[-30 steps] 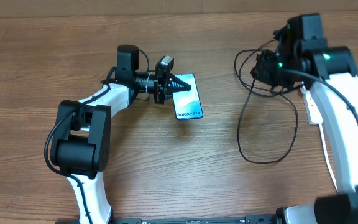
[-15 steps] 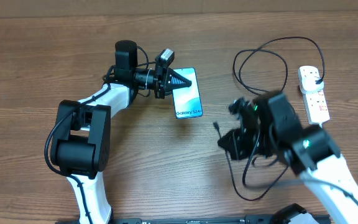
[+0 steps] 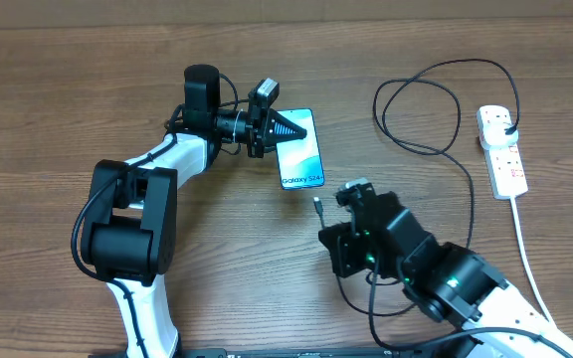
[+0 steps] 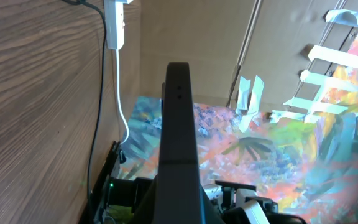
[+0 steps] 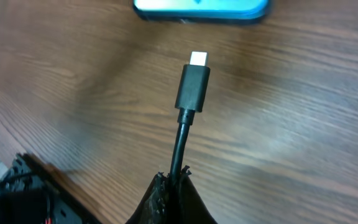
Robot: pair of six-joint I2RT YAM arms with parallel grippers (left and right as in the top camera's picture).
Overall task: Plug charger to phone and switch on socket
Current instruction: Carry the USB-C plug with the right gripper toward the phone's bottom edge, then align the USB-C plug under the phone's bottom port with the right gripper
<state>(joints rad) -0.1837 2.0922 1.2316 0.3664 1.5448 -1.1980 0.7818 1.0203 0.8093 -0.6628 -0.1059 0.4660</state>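
The phone point(image 3: 302, 162) is held up above the wooden table, its teal screen lit; its near edge shows at the top of the right wrist view point(image 5: 201, 7). My left gripper point(image 3: 301, 129) is shut and its tips grip the phone. My right gripper point(image 3: 327, 223) is shut on the charger cable point(image 5: 179, 149) just behind the black connector point(image 5: 193, 87). The connector's metal tip points at the phone's near edge, a short gap away. The cable point(image 3: 421, 99) loops back to the white socket strip point(image 3: 500, 149) at the far right.
The strip's thick white cord point(image 3: 525, 239) runs down the right side toward the front edge. Slack black cable point(image 3: 386, 308) loops under my right arm. The left wrist view shows the strip point(image 4: 112, 25) and its cord far off, past my dark finger point(image 4: 178, 124).
My right arm has swung from the back right by the strip to the front centre, carrying the connector close to the phone's near edge. My left gripper has stayed on the phone.
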